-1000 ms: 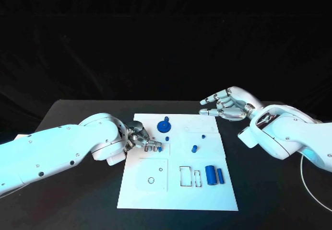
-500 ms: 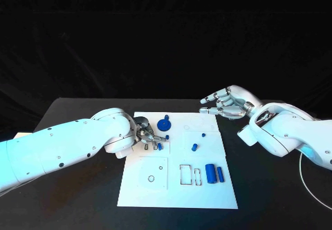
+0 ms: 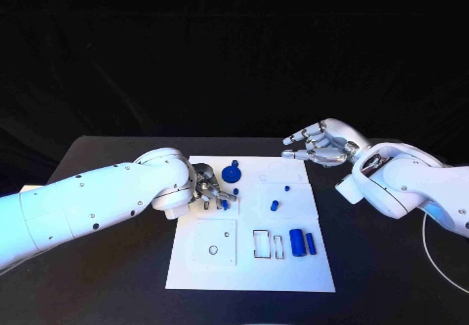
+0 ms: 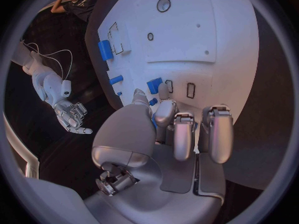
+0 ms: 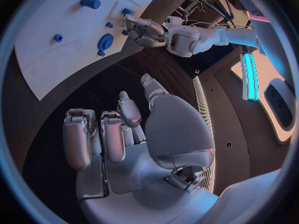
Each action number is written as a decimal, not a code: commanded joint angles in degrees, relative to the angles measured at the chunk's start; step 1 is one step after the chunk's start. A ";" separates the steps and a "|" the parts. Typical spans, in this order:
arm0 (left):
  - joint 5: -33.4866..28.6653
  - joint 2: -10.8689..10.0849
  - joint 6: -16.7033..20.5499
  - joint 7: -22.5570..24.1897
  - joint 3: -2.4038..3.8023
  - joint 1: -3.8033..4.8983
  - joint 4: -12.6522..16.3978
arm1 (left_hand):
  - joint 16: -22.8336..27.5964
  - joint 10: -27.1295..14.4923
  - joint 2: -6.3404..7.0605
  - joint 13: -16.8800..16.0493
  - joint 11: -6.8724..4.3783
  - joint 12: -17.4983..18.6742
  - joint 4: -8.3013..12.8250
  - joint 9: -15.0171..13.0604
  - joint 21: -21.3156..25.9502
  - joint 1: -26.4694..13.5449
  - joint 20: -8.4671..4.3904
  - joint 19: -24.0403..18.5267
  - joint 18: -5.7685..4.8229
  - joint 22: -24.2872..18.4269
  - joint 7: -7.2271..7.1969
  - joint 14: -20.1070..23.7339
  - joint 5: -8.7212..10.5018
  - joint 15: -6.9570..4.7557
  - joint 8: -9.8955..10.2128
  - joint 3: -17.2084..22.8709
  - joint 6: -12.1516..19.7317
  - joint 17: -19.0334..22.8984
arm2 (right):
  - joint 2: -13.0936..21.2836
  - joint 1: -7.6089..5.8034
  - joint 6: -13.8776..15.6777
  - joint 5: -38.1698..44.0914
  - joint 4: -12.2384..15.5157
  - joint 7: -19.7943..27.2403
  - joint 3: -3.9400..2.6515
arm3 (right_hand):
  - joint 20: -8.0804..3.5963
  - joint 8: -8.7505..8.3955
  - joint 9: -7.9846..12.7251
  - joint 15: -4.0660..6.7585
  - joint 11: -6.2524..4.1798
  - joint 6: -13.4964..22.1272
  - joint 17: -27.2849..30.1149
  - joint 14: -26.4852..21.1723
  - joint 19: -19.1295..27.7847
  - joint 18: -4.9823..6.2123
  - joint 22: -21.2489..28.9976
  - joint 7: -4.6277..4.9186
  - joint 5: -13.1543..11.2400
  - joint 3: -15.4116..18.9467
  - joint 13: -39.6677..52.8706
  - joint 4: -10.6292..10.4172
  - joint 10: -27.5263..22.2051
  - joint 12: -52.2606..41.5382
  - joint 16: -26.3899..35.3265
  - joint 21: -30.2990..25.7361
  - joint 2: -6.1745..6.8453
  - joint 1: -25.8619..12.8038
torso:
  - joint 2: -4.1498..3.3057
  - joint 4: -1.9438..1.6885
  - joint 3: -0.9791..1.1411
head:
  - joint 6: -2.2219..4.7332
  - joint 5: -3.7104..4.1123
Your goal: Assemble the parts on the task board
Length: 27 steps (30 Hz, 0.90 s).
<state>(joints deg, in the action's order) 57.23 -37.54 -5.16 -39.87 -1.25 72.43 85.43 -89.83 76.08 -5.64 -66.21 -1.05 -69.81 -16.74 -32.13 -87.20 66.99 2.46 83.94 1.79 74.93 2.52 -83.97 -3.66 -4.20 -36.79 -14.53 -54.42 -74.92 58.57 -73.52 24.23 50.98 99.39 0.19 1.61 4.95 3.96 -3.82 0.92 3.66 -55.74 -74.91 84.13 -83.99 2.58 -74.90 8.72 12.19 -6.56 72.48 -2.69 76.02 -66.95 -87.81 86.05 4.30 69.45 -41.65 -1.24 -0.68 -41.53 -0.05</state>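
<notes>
While unassembled: two cylinders (image 3: 303,244), one gear (image 3: 232,177), one task board (image 3: 293,277).

Black table (image 3: 97,271): matte, dark surface, extends on all sides of the white plate at its middle. Thin white cable (image 3: 430,254): lies on the table in a curve near the table's right edge.
</notes>
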 commanded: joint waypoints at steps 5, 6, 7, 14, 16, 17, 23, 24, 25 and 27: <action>0.31 0.67 -2.05 -6.30 0.01 0.11 -0.49 | -0.17 0.40 -0.38 -0.12 -0.26 -0.37 0.28 -0.76 -0.08 0.32 -0.52 3.49 -0.60 9.83 -0.04 -6.03 0.05 -0.28 -0.71 -0.24 0.61 -15.08 | -0.18 0.01 -1.09 0.08 -0.10 -0.07 0.01 | 0.48 0.30 -0.02 -0.32 0.04 -0.27 -10.06 4.72 -1.52 -0.60 -6.03 -0.10 0.14 0.32 -0.05 0.07 -0.33 0.32 0.36 -0.24 -0.71 -0.09 | 0.01 -0.06 0.00 | -0.23 0.08; 0.32 0.70 -2.04 -6.31 0.01 0.11 -0.50 | -0.17 0.38 -0.55 -0.12 -0.28 -0.35 0.28 -0.94 -0.06 0.50 -0.54 3.47 -0.59 9.80 -0.05 -6.03 -0.19 -0.30 -0.79 -0.21 0.69 -15.08 | -0.18 0.01 -1.14 0.08 -0.10 -0.10 0.01 | 0.48 0.30 -0.02 -0.32 0.04 -0.27 -10.06 4.72 -1.52 -0.60 -6.03 -0.10 0.14 0.32 -0.05 0.07 -0.33 0.32 0.36 -0.24 -0.71 -0.09 | 0.00 -0.06 -0.01 | -0.37 0.04; 0.32 0.72 -2.07 -6.31 0.01 0.11 -0.50 | -0.17 0.37 -0.66 -0.11 -0.29 -0.33 0.30 -1.09 -0.05 0.66 -0.54 3.46 -0.59 9.79 -0.06 -6.03 -0.43 -0.31 -0.85 -0.18 0.76 -15.08 | -0.18 0.01 -1.19 0.08 -0.11 -0.13 0.01 | 0.48 0.30 -0.02 -0.32 0.04 -0.27 -10.06 4.72 -1.52 -0.60 -6.03 -0.10 0.14 0.32 -0.05 0.07 -0.33 0.32 0.36 -0.24 -0.71 -0.09 | -0.01 -0.05 0.00 | -0.39 0.08; 0.33 0.78 -2.54 -6.33 0.02 0.11 -0.61 | -0.17 0.33 -0.65 -0.13 -0.32 -0.26 0.67 -1.88 0.00 2.11 -0.58 3.39 -0.56 9.73 -0.10 -6.03 -0.99 -0.34 -1.14 -0.12 1.11 -15.08 | -0.17 0.01 -1.02 0.09 -0.15 0.11 0.02 | 0.46 0.33 -0.03 -0.30 0.01 -0.34 -10.04 4.71 -1.51 -0.60 -6.00 -0.13 0.39 0.52 -0.04 -0.02 -0.27 0.24 0.38 -0.26 -0.91 0.05 | 0.03 -0.06 0.02 | -0.31 -0.21; 0.33 0.82 -2.66 -6.29 0.02 0.11 -0.69 | -0.17 0.32 -0.68 -0.14 -0.33 -0.24 0.82 -2.17 0.04 2.74 -0.59 3.35 -0.55 9.67 -0.11 -6.03 -1.19 -0.35 -1.24 -0.04 1.20 -15.08 | -0.19 0.02 -0.94 0.09 -0.14 0.19 0.02 | 0.46 0.35 -0.04 -0.29 0.00 -0.38 -10.05 4.71 -1.51 -0.60 -5.99 -0.15 0.47 0.55 -0.03 -0.02 -0.25 0.20 0.38 -0.27 -1.00 0.15 | 0.02 -0.06 0.02 | -0.33 -0.22; 0.33 0.84 -2.69 -6.27 0.02 0.11 -0.71 | -0.17 0.34 -0.73 -0.18 -0.34 -0.25 0.90 -2.31 0.04 3.07 -0.60 3.35 -0.55 9.67 -0.12 -6.03 -1.33 -0.36 -1.28 0.03 1.25 -15.08 | -0.19 0.02 -0.94 0.09 -0.13 0.20 0.02 | 0.46 0.35 -0.04 -0.29 0.00 -0.38 -10.05 4.71 -1.51 -0.60 -5.99 -0.15 0.47 0.55 -0.03 -0.02 -0.25 0.20 0.38 -0.27 -1.00 0.15 | 0.00 -0.07 0.01 | -0.32 -0.21; 0.37 1.22 -2.79 -6.33 0.02 0.10 -1.07 | -0.17 0.34 -1.09 -0.26 -0.37 -0.21 1.69 -3.06 0.08 5.24 -0.63 3.31 -0.54 9.66 -0.14 -6.03 -1.67 -0.39 -1.44 0.76 1.52 -15.08 | -0.24 0.02 -1.15 0.09 -0.16 0.27 0.02 | 0.45 0.36 -0.04 -0.28 -0.02 -0.41 -10.03 4.71 -1.49 -0.59 -5.96 -0.16 0.51 0.59 -0.05 -0.01 -0.25 0.21 0.39 -0.28 -1.05 0.22 | 0.00 -0.04 -0.03 | -0.33 0.11; 0.37 1.25 -2.79 -6.35 0.02 0.10 -1.10 | -0.17 0.34 -1.12 -0.26 -0.37 -0.20 1.84 -3.15 0.08 5.57 -0.63 3.30 -0.53 9.66 -0.14 -6.03 -1.67 -0.39 -1.45 0.89 1.56 -15.08 | -0.24 0.02 -1.15 0.09 -0.18 0.30 0.02 | 0.45 0.36 -0.04 -0.28 -0.02 -0.41 -10.03 4.71 -1.49 -0.59 -5.96 -0.16 0.51 0.59 -0.05 -0.01 -0.25 0.21 0.39 -0.28 -1.05 0.22 | 0.00 -0.04 -0.03 | -0.33 0.11; 0.38 1.29 -2.79 -6.37 0.02 0.10 -1.15 | -0.17 0.38 -1.21 -0.34 -0.39 -0.24 2.01 -3.27 0.06 5.95 -0.64 3.33 -0.55 9.72 -0.15 -6.03 -1.69 -0.40 -1.46 1.10 1.60 -15.08 | -0.25 0.02 -1.16 0.10 -0.19 0.36 0.02 | 0.44 0.38 -0.05 -0.27 -0.03 -0.45 -9.98 4.70 -1.50 -0.59 -5.97 -0.17 0.55 0.63 -0.09 0.01 -0.27 0.25 0.42 -0.28 -1.08 0.31 | 0.00 -0.03 -0.04 | -0.34 0.12; 0.39 1.34 -2.82 -6.41 0.01 0.10 -1.26 | -0.17 0.39 -1.36 -0.37 -0.41 -0.24 2.23 -3.42 0.05 6.45 -0.65 3.34 -0.55 9.75 -0.18 -6.03 -1.70 -0.41 -1.46 1.41 1.64 -15.08 | -0.26 0.02 -1.13 0.13 -0.18 0.46 0.02 | 0.44 0.39 -0.05 -0.26 -0.04 -0.47 -10.00 4.70 -1.50 -0.59 -5.98 -0.18 0.58 0.65 -0.11 0.02 -0.28 0.25 0.42 -0.28 -1.12 0.39 | -0.01 -0.02 -0.02 | -0.33 0.16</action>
<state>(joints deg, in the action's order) 57.38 -36.34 -6.92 -39.98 -1.25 72.45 84.26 -89.83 76.27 -7.00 -66.54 -1.23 -69.81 -14.67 -35.51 -87.20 72.89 2.26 84.15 1.80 74.92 2.40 -83.97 -5.06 -4.19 -37.90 -13.10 -53.06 -74.90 58.38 -73.51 23.81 50.95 99.23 0.20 1.64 4.95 3.96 -3.82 0.92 3.66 -55.91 -74.94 84.13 -83.99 2.58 -74.94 8.54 12.54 -6.25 72.42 -2.69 76.02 -66.95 -87.55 86.05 3.54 69.76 -41.64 -1.29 -0.69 -41.86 0.03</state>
